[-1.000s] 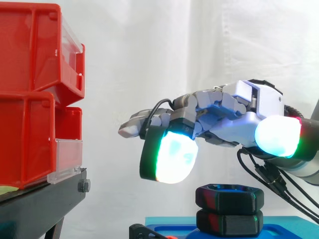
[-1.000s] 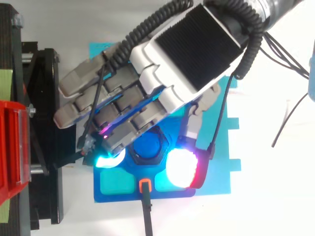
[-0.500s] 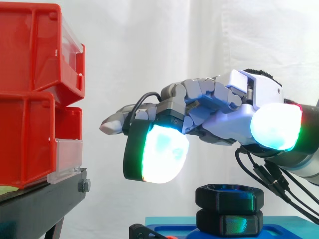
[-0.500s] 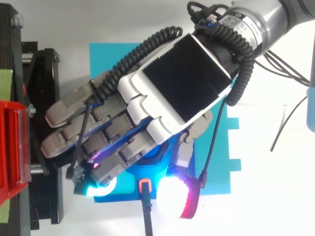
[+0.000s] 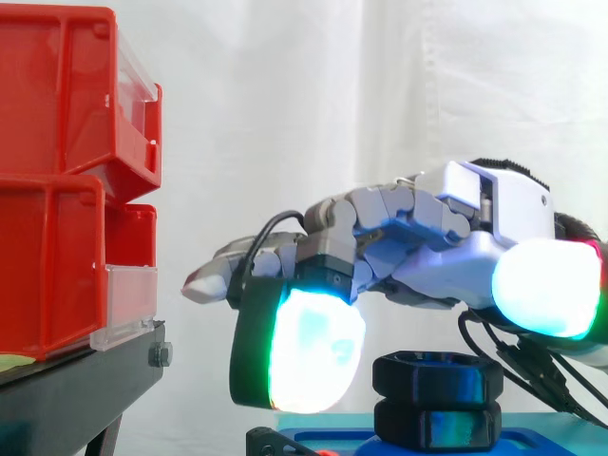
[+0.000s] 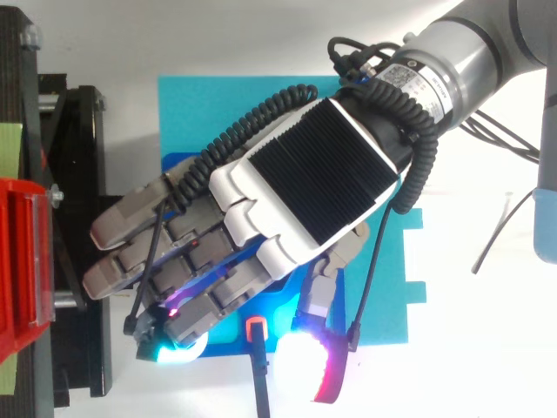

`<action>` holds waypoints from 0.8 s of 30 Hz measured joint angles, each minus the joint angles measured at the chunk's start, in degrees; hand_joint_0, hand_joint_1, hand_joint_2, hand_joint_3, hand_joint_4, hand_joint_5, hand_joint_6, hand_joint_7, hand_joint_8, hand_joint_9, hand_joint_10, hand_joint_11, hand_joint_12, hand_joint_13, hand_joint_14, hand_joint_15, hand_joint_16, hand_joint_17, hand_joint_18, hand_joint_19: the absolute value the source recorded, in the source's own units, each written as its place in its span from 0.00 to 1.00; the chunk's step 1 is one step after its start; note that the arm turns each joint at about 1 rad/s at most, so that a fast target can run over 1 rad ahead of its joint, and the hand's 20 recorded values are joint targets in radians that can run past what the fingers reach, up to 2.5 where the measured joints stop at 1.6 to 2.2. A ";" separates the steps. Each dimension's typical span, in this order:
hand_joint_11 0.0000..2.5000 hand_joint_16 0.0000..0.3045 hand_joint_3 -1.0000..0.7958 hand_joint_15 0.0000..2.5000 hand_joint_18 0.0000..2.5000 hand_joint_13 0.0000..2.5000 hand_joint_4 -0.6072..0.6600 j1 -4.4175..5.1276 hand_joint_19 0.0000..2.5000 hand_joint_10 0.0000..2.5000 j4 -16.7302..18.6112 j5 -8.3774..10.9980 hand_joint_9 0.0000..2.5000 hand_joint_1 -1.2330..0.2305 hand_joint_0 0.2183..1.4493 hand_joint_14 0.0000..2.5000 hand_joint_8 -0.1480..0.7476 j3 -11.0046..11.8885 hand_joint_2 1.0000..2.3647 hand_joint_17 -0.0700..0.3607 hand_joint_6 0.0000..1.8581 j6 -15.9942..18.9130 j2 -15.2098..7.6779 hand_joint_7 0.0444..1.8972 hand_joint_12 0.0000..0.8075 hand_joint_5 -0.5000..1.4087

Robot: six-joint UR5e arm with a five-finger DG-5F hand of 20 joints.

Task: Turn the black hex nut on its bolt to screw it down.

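Observation:
Two black hex nuts are stacked on a bolt; the upper nut (image 5: 437, 373) sits on the lower one (image 5: 437, 425), both standing on the blue base (image 5: 328, 441). My hand (image 5: 446, 247) hovers just above them, open, fingers stretched to the left and relaxed. One finger bends down, and its glowing pad (image 5: 309, 351) hangs left of the nuts. The thumb's glowing pad (image 5: 546, 285) hangs to their right. Neither pad appears to touch the nut. From above, the back of the hand (image 6: 313, 183) hides the nuts.
Red bins (image 5: 66, 180) sit on a black stand (image 5: 76, 389) at the left, close to the fingertips. The blue base rests on a cyan plate (image 6: 200, 113). A black part with an orange tip (image 6: 255, 329) lies at the base's front edge.
The hand has dropped lower and shifted toward the base's front edge, turning a little. It now hides the nut from above. The nuts have not visibly moved.

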 measured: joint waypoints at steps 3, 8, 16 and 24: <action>0.14 0.04 0.28 0.06 0.00 0.16 0.57 -0.34 0.15 0.00 1.01 -0.44 0.27 0.65 0.18 0.00 0.39 -0.42 0.00 0.23 0.36 0.36 0.00 0.52 0.14 0.17; 0.14 0.04 0.28 0.06 0.00 0.16 0.58 -0.81 0.15 0.00 1.55 -0.88 0.27 0.65 0.18 0.00 0.40 -0.62 0.00 0.23 0.36 0.43 -0.04 0.52 0.14 0.17; 0.14 0.04 0.28 0.06 0.00 0.16 0.58 -1.19 0.15 0.00 1.75 -1.41 0.28 0.64 0.18 0.00 0.40 -0.71 0.00 0.23 0.36 0.28 -0.08 0.51 0.14 0.17; 0.14 0.04 0.28 0.06 0.00 0.16 0.58 -1.46 0.15 0.00 2.21 -1.70 0.27 0.64 0.18 0.00 0.39 -1.15 0.00 0.23 0.37 0.08 -0.07 0.51 0.14 0.17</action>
